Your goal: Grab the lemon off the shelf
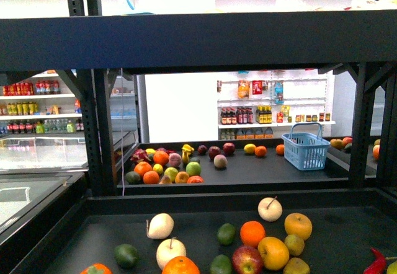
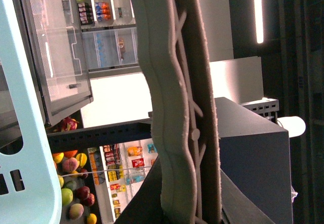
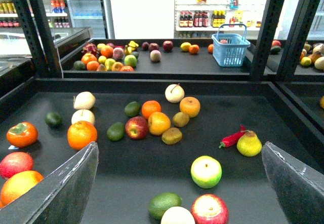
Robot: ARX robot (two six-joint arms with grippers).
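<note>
The lemon [image 1: 249, 149] is a smooth yellow stemless fruit on the far tray of the black shelf [image 1: 198, 38], beside a small orange fruit. It also shows far off as the lemon [image 3: 186, 46] in the right wrist view and the lemon [image 2: 91, 218] in the left wrist view. My right gripper [image 3: 179, 148] is open above the near tray [image 3: 152, 84], well short of the lemon, with only loose fruit under the gap. My left gripper [image 2: 181, 41] is shut on nothing, pads pressed together. Neither arm shows in the front view.
A blue basket [image 1: 306, 150] stands on the far tray right of the lemon. Golden apples [image 1: 273, 252], oranges and a red chilli [image 3: 231, 138] lie on the near tray. Black uprights [image 1: 102, 131] and a rim [image 1: 236, 187] separate the trays. Pale blue plastic [image 2: 20, 133] is near the left gripper.
</note>
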